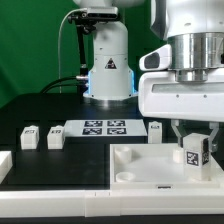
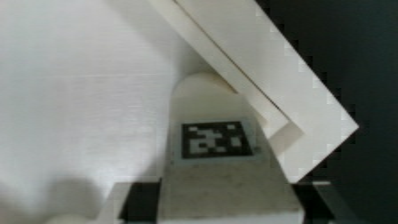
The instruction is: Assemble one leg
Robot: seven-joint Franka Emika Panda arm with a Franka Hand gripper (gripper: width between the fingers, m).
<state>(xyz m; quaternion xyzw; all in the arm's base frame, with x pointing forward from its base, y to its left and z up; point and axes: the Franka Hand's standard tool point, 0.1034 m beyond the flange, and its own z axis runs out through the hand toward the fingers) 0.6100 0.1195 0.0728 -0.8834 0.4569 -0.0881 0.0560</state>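
Note:
My gripper (image 1: 193, 147) is shut on a leg (image 1: 194, 151), a small white post with a black-and-white tag on its face. I hold it upright over the right part of the large white square piece (image 1: 140, 163). In the wrist view the leg (image 2: 217, 150) runs out from between my fingers (image 2: 139, 200) toward the raised rim and corner (image 2: 294, 110) of the square piece. Whether the leg's lower end touches the piece is hidden.
The marker board (image 1: 104, 127) lies behind the square piece. Three more legs stand on the black table: two at the exterior view's left (image 1: 30, 139) (image 1: 55, 137) and one (image 1: 155, 130) near the board. A white part (image 1: 4, 163) sits at the left edge. The arm's base (image 1: 108, 70) stands behind.

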